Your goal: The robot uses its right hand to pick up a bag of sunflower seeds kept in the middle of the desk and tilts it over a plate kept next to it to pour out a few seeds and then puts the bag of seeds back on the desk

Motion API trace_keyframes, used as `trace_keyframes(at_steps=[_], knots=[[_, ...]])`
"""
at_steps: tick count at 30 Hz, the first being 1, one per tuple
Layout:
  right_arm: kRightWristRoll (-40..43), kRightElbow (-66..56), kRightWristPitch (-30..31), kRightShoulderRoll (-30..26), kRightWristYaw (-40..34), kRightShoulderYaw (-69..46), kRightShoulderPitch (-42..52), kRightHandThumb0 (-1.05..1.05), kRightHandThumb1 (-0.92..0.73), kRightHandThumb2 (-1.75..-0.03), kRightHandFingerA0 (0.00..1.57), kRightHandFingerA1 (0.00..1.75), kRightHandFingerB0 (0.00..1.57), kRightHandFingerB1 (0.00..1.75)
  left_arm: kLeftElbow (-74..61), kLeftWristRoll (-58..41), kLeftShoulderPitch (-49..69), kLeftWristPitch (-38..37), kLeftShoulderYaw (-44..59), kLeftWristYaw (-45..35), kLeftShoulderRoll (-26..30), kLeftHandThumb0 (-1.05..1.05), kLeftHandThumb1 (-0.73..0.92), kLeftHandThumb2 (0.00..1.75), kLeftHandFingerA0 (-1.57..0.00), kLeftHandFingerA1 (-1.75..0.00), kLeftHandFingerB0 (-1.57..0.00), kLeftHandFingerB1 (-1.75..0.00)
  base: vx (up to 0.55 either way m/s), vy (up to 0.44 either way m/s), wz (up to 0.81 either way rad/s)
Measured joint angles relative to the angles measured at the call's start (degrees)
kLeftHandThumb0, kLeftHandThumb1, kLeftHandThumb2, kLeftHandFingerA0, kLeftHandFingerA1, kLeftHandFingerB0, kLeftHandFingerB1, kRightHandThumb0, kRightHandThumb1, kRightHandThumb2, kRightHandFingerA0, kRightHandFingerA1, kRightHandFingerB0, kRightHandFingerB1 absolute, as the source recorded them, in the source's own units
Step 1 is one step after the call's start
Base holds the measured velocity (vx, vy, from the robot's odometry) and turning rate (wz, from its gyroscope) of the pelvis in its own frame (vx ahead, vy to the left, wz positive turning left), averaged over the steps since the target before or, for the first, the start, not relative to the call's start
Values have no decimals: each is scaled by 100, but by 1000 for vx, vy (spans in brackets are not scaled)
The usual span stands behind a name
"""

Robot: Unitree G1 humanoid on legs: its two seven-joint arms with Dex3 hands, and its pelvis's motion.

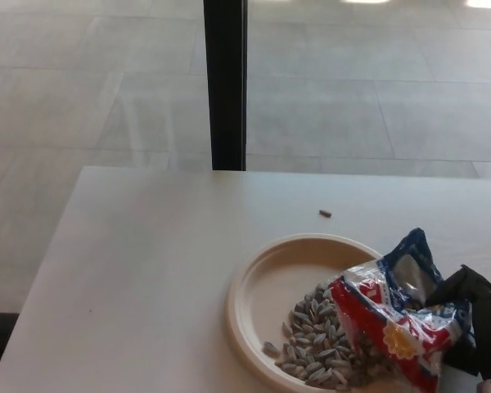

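Right hand: my black right hand [475,315] sits at the lower right edge of the head view, fingers pinched on the far end of the seed bag. Only part of the hand shows, so I can't read the exact grip.
Left hand: not in my view.
Bench, left side: bare pale bench [147,270] top, nothing on it that I can see; the floor and a dark vertical post [226,82] lie beyond.
Stray seed: one small dark seed [325,214] lies alone on the bench, beyond the plate and apart from it.
Plate: the cream round plate [266,270] sits right of centre, its far left part bare.
Seeds: a pile of sunflower seeds [315,348] covers the near right part of the plate, running under the bag.
Bag: the red, white and blue sunflower seed bag [393,315] lies low and tilted across the plate's right rim, resting on or just above the seed pile; I can't tell if its weight is on the plate or carried by my hand.
Done, as I judge it: the pour looks finished, with more than a few seeds on the plate.
Left to do: I'd say the bag needs setting on the bench clear of the plate, then my hand needs to let go. Right now it overlaps the plate, so I don't count it as placed.
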Motion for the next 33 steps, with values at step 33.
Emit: trace_keyframes(at_steps=[33], knots=[[293,-705,1687,198,716,186,-202,-28,-53,-68,86,148,76,102,9,6,78,-2,3,-21,-10,-65,74,63,-50,-46,-41,-36,0,0,0]])
